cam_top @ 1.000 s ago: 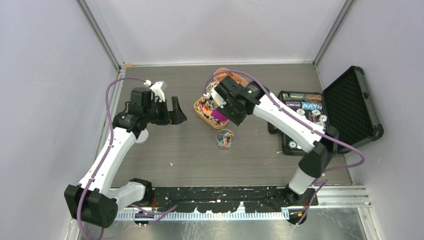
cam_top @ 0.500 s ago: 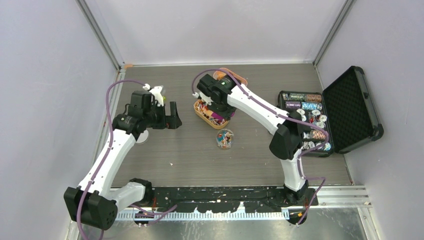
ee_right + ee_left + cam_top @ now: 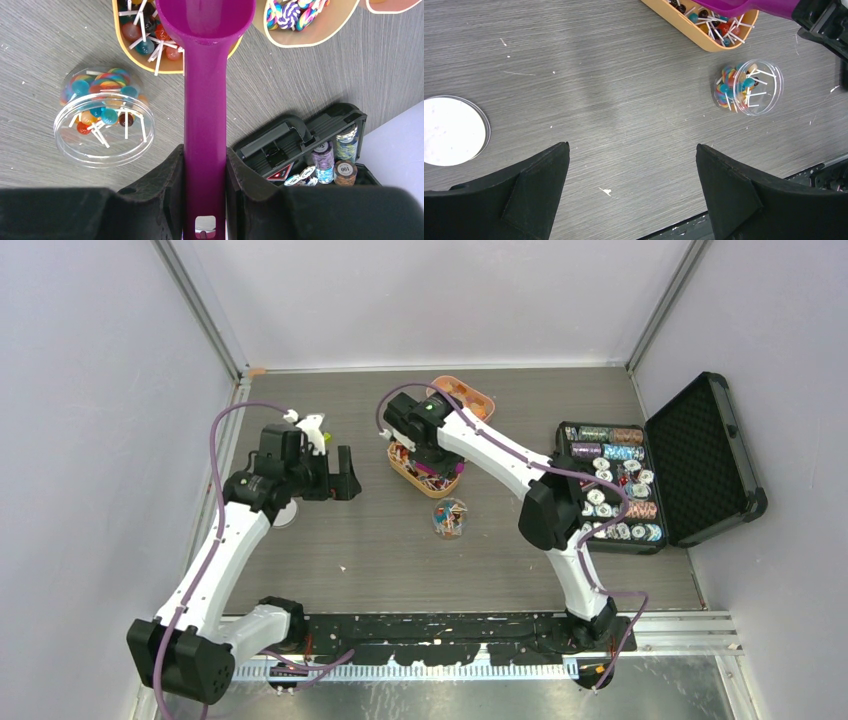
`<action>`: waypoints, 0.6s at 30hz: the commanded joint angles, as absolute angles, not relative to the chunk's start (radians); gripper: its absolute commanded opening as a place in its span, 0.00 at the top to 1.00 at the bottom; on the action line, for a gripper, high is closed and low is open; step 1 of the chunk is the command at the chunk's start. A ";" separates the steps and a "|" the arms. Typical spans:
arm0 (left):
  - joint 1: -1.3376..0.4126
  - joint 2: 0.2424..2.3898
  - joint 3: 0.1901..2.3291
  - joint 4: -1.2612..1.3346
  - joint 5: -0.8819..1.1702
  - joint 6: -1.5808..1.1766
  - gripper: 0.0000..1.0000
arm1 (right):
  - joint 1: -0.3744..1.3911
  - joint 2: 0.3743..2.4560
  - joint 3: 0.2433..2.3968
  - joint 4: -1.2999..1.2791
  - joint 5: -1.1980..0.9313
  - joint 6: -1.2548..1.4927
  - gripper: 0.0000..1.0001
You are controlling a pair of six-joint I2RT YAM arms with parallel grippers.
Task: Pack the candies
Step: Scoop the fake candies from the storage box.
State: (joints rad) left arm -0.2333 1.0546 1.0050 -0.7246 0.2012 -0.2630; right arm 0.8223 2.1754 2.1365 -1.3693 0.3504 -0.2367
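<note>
The candies [image 3: 145, 35] are small round sweets on white sticks, lying in an orange tray [image 3: 440, 488] at the table's middle. More candies fill a clear round tub [image 3: 102, 122] just in front of the tray [image 3: 450, 518]. My right gripper [image 3: 205, 155] is shut on the handle of a magenta scoop [image 3: 205, 100]. The scoop's bowl hangs over the tray, and no candy shows in the part of it in view. My left gripper [image 3: 631, 150] hovers open over bare table to the left, with nothing between its fingers.
A second orange tray [image 3: 300, 20] with swirled lollipops stands behind the first. An open black case [image 3: 700, 460] of poker chips sits at the right. A white round lid [image 3: 451, 131] lies on the table under the left arm.
My right wrist has swung left and back with the scoop, now over the orange tray. The left gripper drifted slightly left, still open.
</note>
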 commanded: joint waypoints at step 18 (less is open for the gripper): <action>-0.229 1.025 0.994 -0.726 0.175 -0.241 0.00 | 0.804 2.061 1.892 -1.152 0.316 -0.230 1.00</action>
State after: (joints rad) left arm -0.2333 1.0466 0.9974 -0.7261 0.1902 -0.2531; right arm 0.8059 2.1536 1.9156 -1.2007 0.3401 -0.2329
